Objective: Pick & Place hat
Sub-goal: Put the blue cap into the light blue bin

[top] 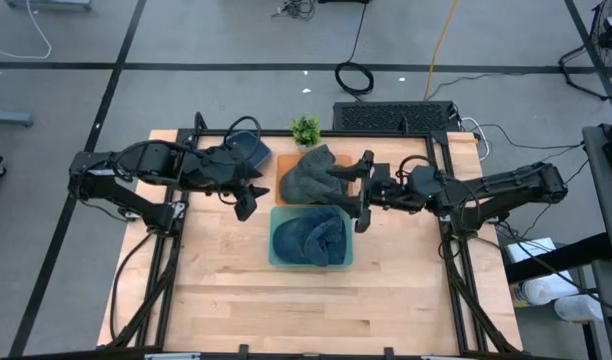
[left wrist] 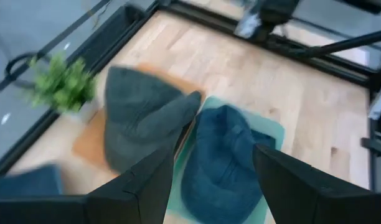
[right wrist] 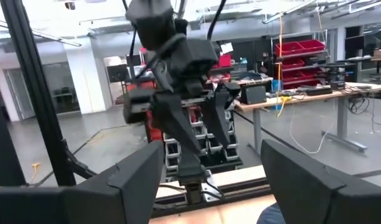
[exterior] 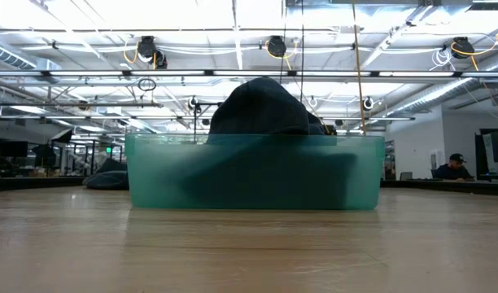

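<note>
A dark blue hat (top: 308,238) lies inside a teal bin (top: 282,258) at the table's middle; in the low view its crown (exterior: 261,106) rises above the bin's rim (exterior: 253,140). A grey hat (top: 314,172) rests on an orange mat (top: 283,170) just beyond the bin. Another blue hat (top: 252,150) lies at the far left, partly under my left arm. My left gripper (top: 250,198) hovers open above the bin's left far corner, with nothing between its fingers (left wrist: 147,186). My right gripper (top: 354,192) hovers open at the bin's right far corner, pointing level toward the left arm.
A small green plant (top: 305,128) stands at the far edge behind the mat, also seen in the left wrist view (left wrist: 63,84). A black frame rail (top: 456,290) runs along each side of the table. Bare wood (top: 306,310) lies between the bin and the near edge.
</note>
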You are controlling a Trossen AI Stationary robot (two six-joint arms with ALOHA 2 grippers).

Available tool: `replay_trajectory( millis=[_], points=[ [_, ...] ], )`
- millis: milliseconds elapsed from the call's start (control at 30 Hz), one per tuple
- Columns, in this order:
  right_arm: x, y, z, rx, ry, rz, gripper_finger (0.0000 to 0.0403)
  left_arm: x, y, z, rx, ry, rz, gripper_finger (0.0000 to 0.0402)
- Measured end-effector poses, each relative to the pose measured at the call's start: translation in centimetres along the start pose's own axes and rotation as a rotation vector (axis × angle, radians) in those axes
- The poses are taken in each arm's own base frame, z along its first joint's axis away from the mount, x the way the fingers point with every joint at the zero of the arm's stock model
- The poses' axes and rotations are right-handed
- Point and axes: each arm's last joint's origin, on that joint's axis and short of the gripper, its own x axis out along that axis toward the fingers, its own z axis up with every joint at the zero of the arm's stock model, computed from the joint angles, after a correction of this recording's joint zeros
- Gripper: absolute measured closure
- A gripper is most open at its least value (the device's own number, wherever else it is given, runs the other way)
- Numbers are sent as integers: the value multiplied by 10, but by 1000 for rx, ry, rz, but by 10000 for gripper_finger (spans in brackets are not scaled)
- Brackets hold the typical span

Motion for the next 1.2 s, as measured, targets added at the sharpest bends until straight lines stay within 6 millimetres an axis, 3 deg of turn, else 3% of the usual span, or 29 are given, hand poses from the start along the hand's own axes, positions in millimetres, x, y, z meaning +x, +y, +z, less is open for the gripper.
replay_trajectory(
  millis=[233,600,800,1200],
  points=[
    [-2,-1,2,-2,10,51,140,-1,19,-22,-148,168,297,172],
    [-3,-5,5,-5,4,77,140,-6,47,-34,-365,304,519,172],
    [-3,-5,6,-6,8,76,140,-4,55,-33,-428,317,533,172],
    [-4,-5,6,-15,9,77,140,52,79,-66,-462,530,596,169]
  ],
)
